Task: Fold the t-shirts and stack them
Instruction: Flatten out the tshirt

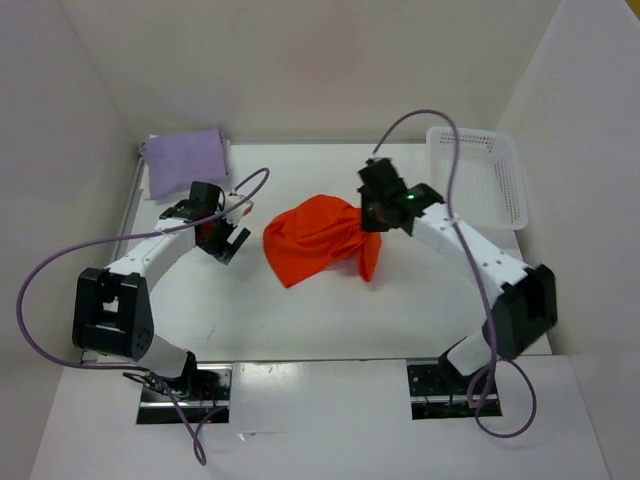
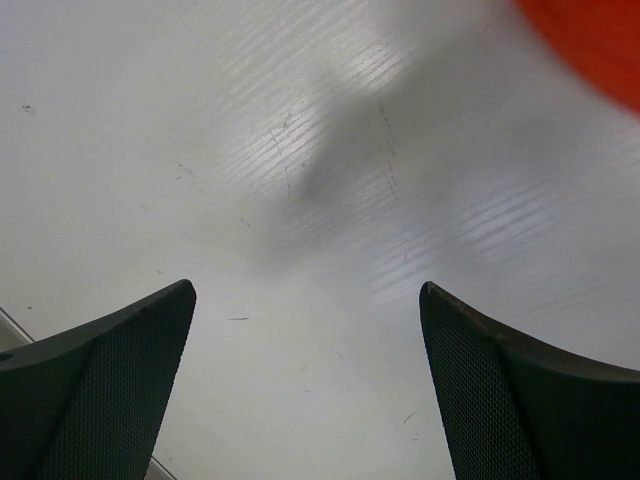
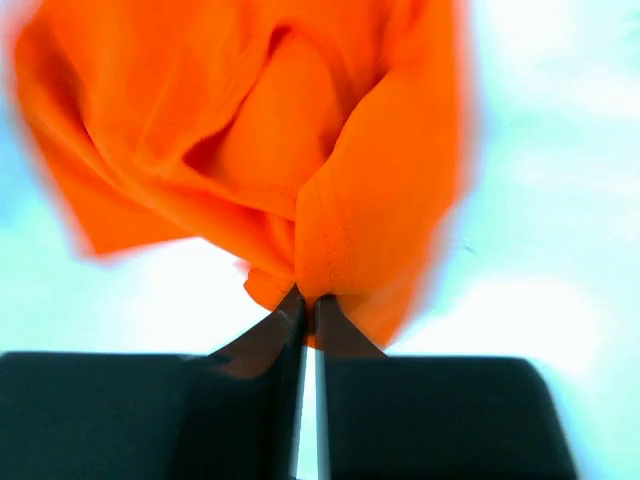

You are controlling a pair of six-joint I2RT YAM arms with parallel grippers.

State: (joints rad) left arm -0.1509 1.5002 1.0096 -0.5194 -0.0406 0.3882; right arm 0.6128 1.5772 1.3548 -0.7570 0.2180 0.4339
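Orange t-shirt (image 1: 318, 240): soft, light, limp cloth, probably bunches. Right gripper (image 3: 307, 300) pinches its seamed edge at the fingertips; left gripper (image 2: 307, 292) spread, empty.

2 arms over a white table (image 1: 300, 320): the right gripper (image 1: 370, 214) meets the right edge of a bunched orange t-shirt (image 1: 312, 242), the left gripper (image 1: 228, 238) hangs near its left side; folded lavender t-shirt (image 1: 186, 160) far left, white mesh basket (image 1: 490, 185) far right.
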